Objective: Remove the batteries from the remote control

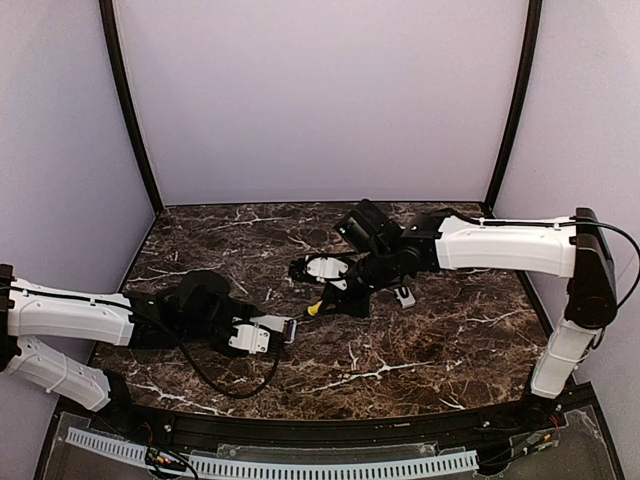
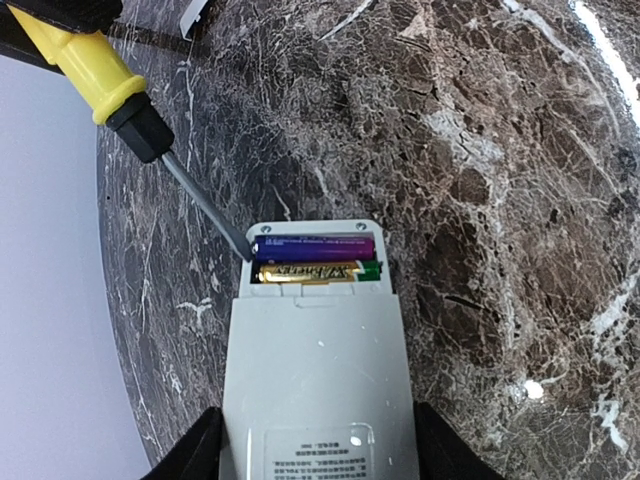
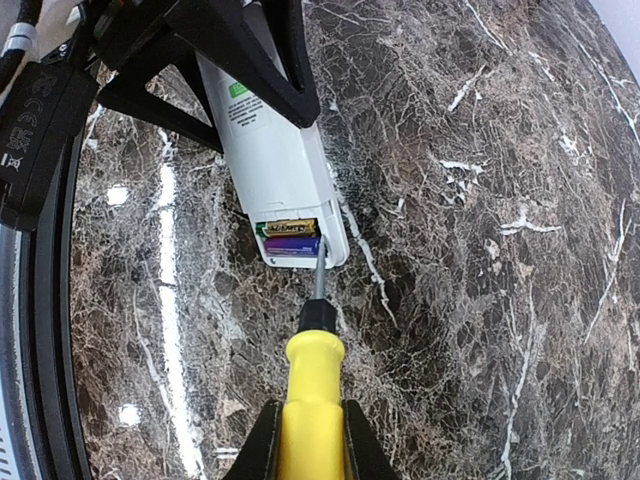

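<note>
The white remote control (image 2: pixel 315 360) is held back side up above the table, its battery bay open. Two batteries sit side by side in the bay, a purple one (image 2: pixel 315 246) and a gold one (image 2: pixel 310 270); they also show in the right wrist view (image 3: pixel 290 236). My left gripper (image 2: pixel 315 450) is shut on the remote's body (image 1: pixel 262 333). My right gripper (image 3: pixel 312 440) is shut on a yellow-handled screwdriver (image 3: pixel 313 390). Its metal tip rests at the end of the purple battery, at the bay's corner (image 2: pixel 247 255).
The small white battery cover (image 1: pixel 405 296) lies on the dark marble table right of the right gripper (image 1: pixel 345 290). The left arm (image 1: pixel 70 315) reaches in from the left, the right arm (image 1: pixel 500 245) from the right. White walls enclose the table.
</note>
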Controlling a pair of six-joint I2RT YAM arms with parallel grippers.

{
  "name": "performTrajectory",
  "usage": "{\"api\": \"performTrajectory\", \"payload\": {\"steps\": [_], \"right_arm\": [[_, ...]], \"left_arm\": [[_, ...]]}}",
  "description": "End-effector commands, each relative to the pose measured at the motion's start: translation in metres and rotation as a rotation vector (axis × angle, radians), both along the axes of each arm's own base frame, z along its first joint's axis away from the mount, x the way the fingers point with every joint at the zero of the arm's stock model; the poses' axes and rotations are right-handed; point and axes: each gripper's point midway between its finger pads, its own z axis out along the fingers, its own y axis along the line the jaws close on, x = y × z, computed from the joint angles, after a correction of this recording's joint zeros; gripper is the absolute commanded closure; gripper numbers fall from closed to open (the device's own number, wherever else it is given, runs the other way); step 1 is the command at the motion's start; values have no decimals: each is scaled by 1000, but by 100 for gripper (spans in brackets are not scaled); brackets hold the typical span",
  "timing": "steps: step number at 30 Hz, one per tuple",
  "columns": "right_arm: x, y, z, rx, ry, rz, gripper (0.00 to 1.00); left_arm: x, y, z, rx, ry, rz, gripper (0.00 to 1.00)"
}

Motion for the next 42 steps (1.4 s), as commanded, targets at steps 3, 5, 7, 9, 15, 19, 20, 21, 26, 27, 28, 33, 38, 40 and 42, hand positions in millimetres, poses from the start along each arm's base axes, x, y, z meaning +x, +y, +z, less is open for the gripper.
{"api": "performTrajectory", "payload": {"steps": [3, 5, 7, 9, 15, 19, 20, 21, 26, 27, 28, 33, 38, 40, 42], "right_arm": [[-27, -8, -24, -69, 129, 51, 100], [-28, -8, -24, -67, 133, 53, 100], [-28, -8, -25, -69, 137, 49, 100], [-29, -8, -25, -71, 142, 46, 100], [-32, -11, -29, -80, 153, 49, 100], [-32, -11, -27, -76, 155, 49, 100], [-32, -11, -26, -74, 156, 48, 100], [-32, -11, -26, -74, 157, 46, 100], [-34, -11, -28, -75, 172, 42, 100], [-34, -11, -29, -77, 172, 40, 100], [-33, -12, -29, -79, 171, 39, 100], [-32, -13, -31, -89, 161, 35, 100], [-30, -13, -36, -100, 167, 26, 100], [-31, -13, -37, -103, 168, 26, 100], [-31, -14, -37, -105, 164, 25, 100]], "left_arm": [[21, -22, 47, -155, -132, 27, 100], [21, -21, 46, -150, -131, 28, 100], [22, -22, 46, -151, -130, 29, 100], [22, -21, 45, -148, -130, 32, 100], [24, -20, 42, -130, -129, 42, 100], [25, -19, 41, -126, -130, 48, 100], [25, -19, 40, -124, -129, 48, 100], [25, -20, 41, -125, -129, 47, 100], [25, -20, 43, -133, -124, 47, 100], [24, -21, 43, -135, -122, 46, 100], [24, -21, 44, -138, -123, 46, 100], [23, -21, 45, -142, -119, 42, 100], [23, -21, 44, -142, -115, 40, 100], [22, -21, 44, -141, -114, 39, 100], [23, -21, 45, -141, -117, 41, 100]]}}
